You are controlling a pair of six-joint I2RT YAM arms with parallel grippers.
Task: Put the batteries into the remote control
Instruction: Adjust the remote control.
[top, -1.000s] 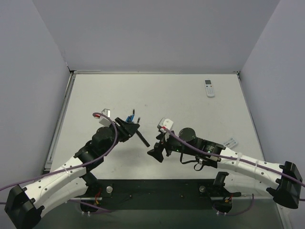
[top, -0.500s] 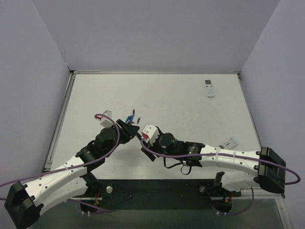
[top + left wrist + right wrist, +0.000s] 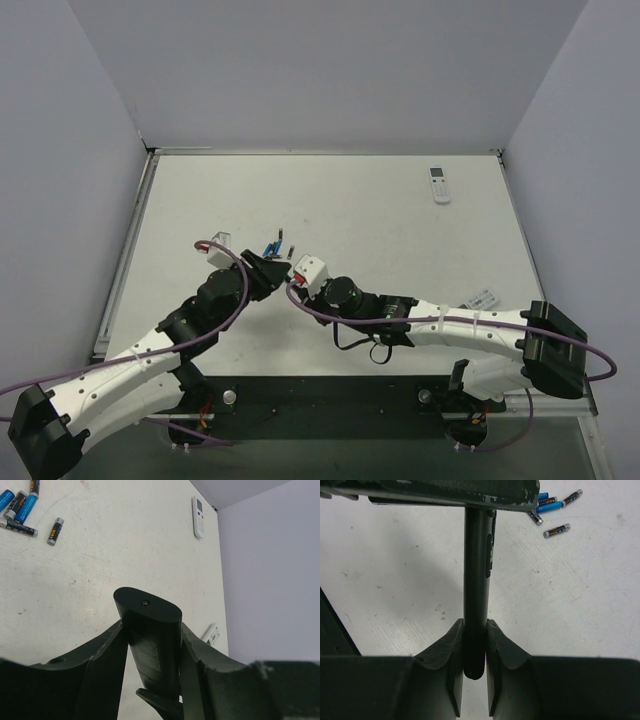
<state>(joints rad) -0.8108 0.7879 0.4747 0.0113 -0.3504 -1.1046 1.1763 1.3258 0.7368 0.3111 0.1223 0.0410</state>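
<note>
The black remote control (image 3: 150, 630) is held above the table with my left gripper (image 3: 153, 627) shut on its sides. My right gripper (image 3: 474, 630) is shut on the remote control's (image 3: 477, 580) other end, its pads flat against the broad faces. In the top view the two grippers meet near the table's middle left, the left gripper (image 3: 270, 272) just up-left of the right gripper (image 3: 298, 290), and the remote is mostly hidden between them. The batteries (image 3: 275, 243), some blue and some dark, lie loose on the table just beyond the grippers (image 3: 22, 510) (image 3: 550, 505).
A white remote with a screen (image 3: 439, 184) lies at the far right of the table. A small white remote (image 3: 484, 298) lies near the right arm's forearm. Grey walls stand on three sides.
My right arm has swung left to the left gripper and its jaws have closed on the remote's free end. The left gripper has kept its hold.
</note>
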